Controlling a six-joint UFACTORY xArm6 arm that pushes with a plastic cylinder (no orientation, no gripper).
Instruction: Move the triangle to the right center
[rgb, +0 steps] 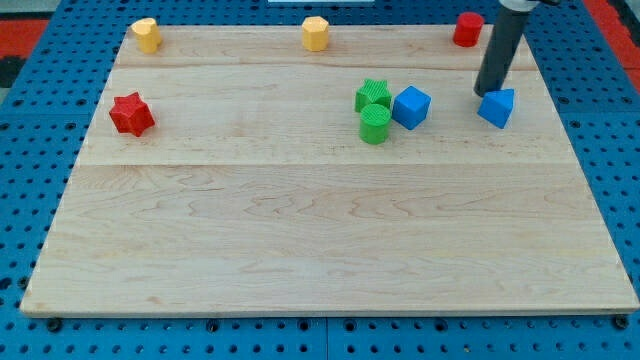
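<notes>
- My tip (483, 94) sits near the desk's right edge, toward the far right corner, just at the upper-left side of the blue triangle (497, 107); I cannot tell whether the two touch.
- The rig carries no fingers, only the straight dark rod that comes down from the view's top, so nothing is held.
- The blue triangle, the task's block, lies close to the desk's right edge, in the far half of the desk (300, 250).
- A red block (467, 29) stands at the far right corner, beyond the rod; its shape is unclear to me.
- Toward the middle of the far half, a blue cube (411, 106) touches a green cluster: a green star-like block (372, 96) and, just in front of it, a green cylinder (375, 125).
- A yellow block (316, 33) rests at the middle of the far edge.
- Another yellow block (146, 34) sits at the far left corner.
- A red star (131, 114) lies near the left edge, well apart from the rest.
</notes>
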